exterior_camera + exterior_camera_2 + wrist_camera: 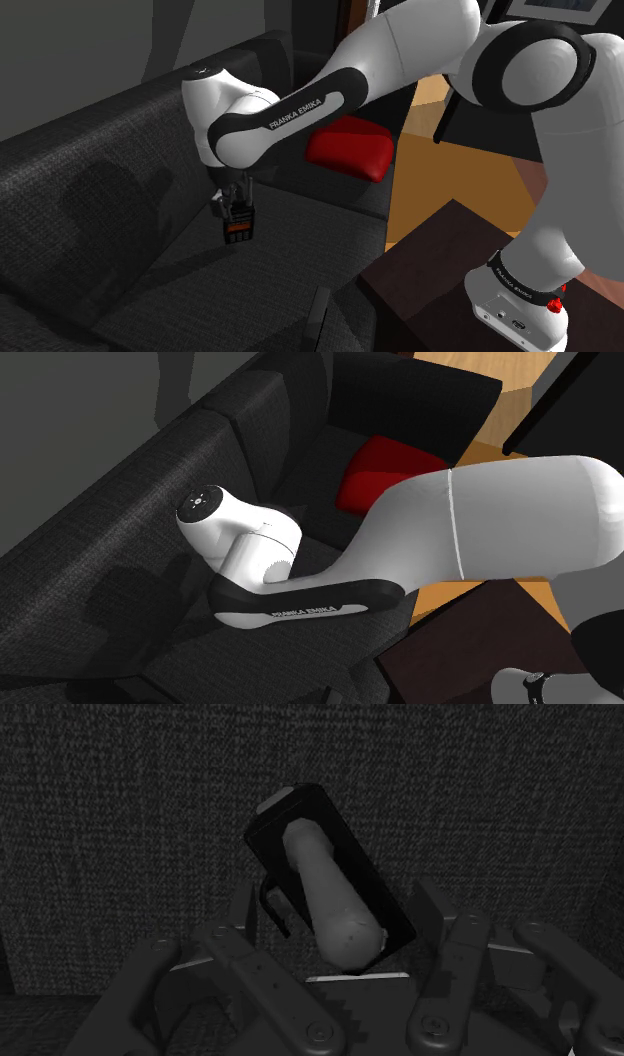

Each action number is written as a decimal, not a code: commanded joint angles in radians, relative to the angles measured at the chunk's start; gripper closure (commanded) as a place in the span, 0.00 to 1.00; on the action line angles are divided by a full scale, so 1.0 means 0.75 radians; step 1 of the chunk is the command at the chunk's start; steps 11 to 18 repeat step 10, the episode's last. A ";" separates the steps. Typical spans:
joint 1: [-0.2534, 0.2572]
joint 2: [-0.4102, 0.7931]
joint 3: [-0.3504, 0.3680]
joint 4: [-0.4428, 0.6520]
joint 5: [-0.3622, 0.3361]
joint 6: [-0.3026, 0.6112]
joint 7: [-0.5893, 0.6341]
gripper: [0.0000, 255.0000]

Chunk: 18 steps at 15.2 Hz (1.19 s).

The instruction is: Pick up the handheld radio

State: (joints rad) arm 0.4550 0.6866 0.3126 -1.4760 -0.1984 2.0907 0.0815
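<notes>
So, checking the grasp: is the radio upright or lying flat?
Upright: the handheld radio stands on end under the gripper, its antenna pointing at the wrist camera, slightly tilted.

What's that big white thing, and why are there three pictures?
It is a robot arm, white with dark joints, standing on a dark box. One picture looks from beside that box, one from elsewhere in the room, one from a camera on the arm's hand. The arm reaches over a dark sofa with a red cushion on it. At its end is a black two-fingered tool, and its fingers are open around a small black handheld radio, which stands on the seat.
</notes>
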 commanded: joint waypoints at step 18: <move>-0.008 -0.074 0.016 0.051 0.023 -0.122 -0.013 1.00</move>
